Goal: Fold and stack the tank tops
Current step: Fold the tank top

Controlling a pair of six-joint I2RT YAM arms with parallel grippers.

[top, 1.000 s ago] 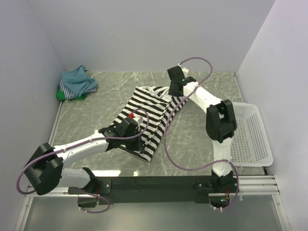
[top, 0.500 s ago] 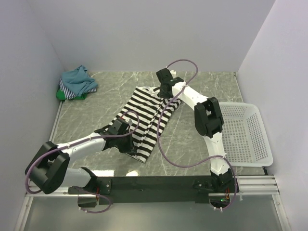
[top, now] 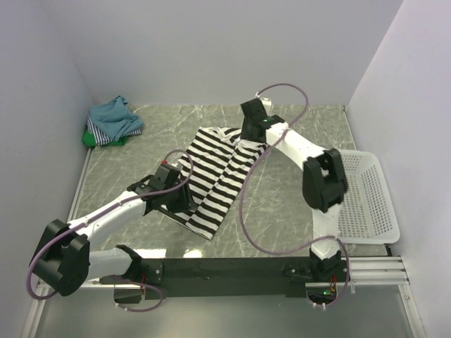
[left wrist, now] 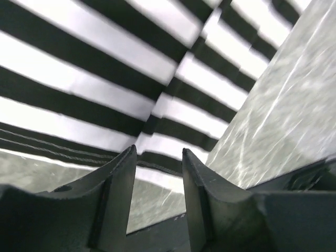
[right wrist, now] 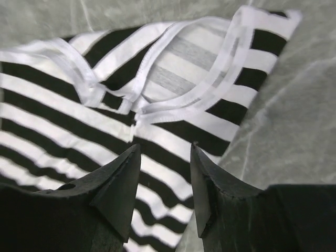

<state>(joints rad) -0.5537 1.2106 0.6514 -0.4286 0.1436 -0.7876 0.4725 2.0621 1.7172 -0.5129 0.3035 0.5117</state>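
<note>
Striped top (top: 218, 172) lies folded on bench (top: 282, 204), hem (left wrist: 63, 149) under left end effector (left wrist: 157, 152), straps (right wrist: 173, 31) under right end effector (right wrist: 165, 149). Jaws of both are apart, holding nothing.
Risk: a finger snagging a strap, or pinching one layer only, likely undoes the fold.
Other tops (top: 113, 121) heaped beyond left end effector.
Basket (top: 366, 201), right of right end effector: no cloth inside.
</note>
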